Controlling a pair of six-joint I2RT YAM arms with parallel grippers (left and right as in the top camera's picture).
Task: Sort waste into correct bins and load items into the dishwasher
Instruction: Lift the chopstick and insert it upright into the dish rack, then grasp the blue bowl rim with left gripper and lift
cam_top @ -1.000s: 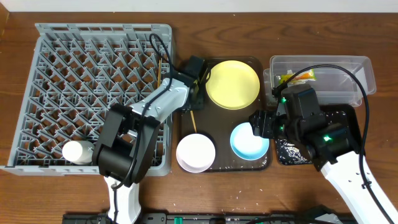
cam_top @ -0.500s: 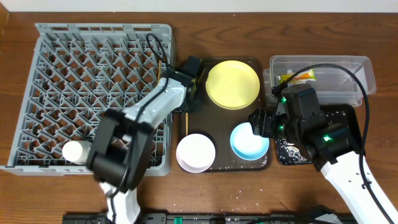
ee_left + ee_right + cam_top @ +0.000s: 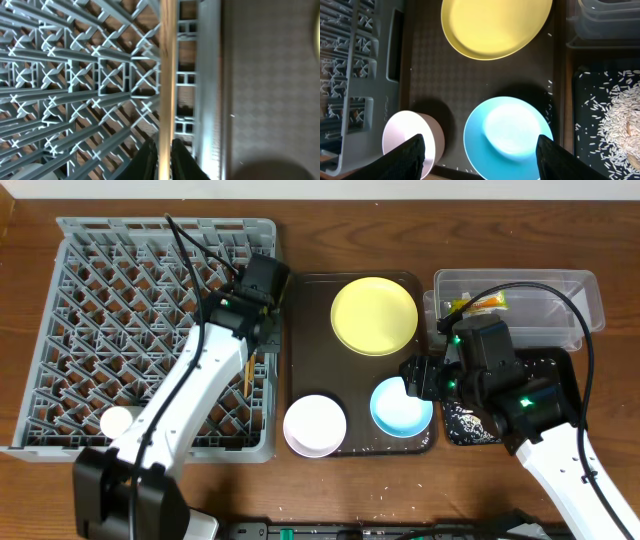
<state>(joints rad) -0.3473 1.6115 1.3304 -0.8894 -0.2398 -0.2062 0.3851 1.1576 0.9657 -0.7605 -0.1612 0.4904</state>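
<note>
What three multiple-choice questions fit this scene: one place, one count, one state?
1. Where is the snack wrapper? A) in the clear tub B) in the black tray C) in the rack
2. How many dishes stand on the brown tray? A) one B) three C) five
3. The left pincer is: A) open B) shut on a chopstick C) holding a spoon
Answers: 1 A, it lies inside the tub. 2 B, yellow plate, blue bowl, white bowl. 3 B, it clamps one.
</note>
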